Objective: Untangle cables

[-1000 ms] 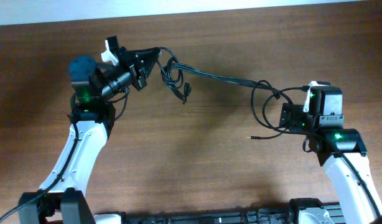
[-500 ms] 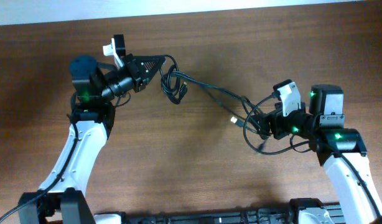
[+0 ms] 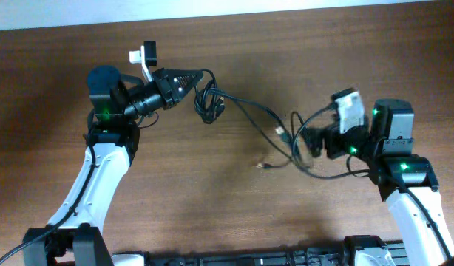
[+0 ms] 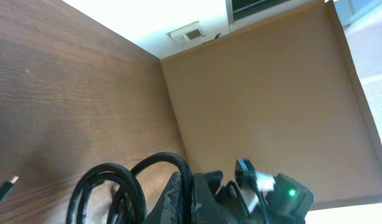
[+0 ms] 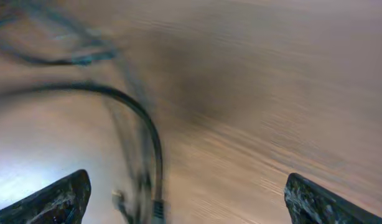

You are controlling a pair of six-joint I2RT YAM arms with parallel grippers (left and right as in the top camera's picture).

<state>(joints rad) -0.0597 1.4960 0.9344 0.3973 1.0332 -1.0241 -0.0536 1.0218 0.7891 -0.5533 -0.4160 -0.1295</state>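
The thin black cables (image 3: 245, 107) hang between my two arms above the wooden table. My left gripper (image 3: 188, 77) is shut on a cable loop, seen up close in the left wrist view (image 4: 178, 171) with the fingers (image 4: 186, 200) pinched on it. A small knotted bundle (image 3: 207, 104) dangles just right of it. The strands sag right to loose loops (image 3: 305, 159) at my right gripper (image 3: 308, 140). In the right wrist view that gripper (image 5: 191, 205) is wide open, and a blurred cable (image 5: 150, 134) with a plug runs between the fingers, not gripped. One plug end (image 3: 265, 165) lies on the table.
The brown wooden table (image 3: 212, 207) ends at a pale wall at the back (image 3: 227, 9). A tan board (image 4: 272, 93) stands past the table in the left wrist view. The arm bases sit at the front edge.
My right gripper moved left toward the centre and the taut cables went slack. It now stands open, and a plug end has dropped to the table. My left gripper shifted slightly right.
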